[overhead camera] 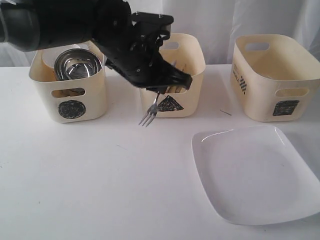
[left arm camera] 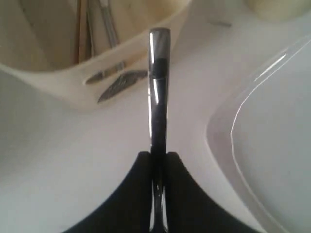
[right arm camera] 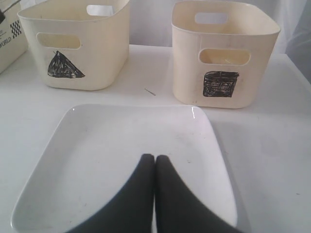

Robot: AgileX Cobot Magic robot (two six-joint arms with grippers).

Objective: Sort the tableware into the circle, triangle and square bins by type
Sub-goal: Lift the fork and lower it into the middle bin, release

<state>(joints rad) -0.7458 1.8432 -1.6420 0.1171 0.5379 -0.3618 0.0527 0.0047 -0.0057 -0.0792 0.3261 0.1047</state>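
Fork [overhead camera: 149, 113] hangs in front of the triangle bin [overhead camera: 192, 55], clamped by its handle in my left gripper [left arm camera: 157, 160], long axis near upright, tines pointing down and slightly left. My right gripper [right arm camera: 154, 162] is closed, empty, above the plate [right arm camera: 97, 145].

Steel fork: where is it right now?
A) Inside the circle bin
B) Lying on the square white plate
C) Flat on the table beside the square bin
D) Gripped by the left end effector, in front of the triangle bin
D: the left end effector is shut on the steel fork, which hangs tines-down in front of the triangle bin.
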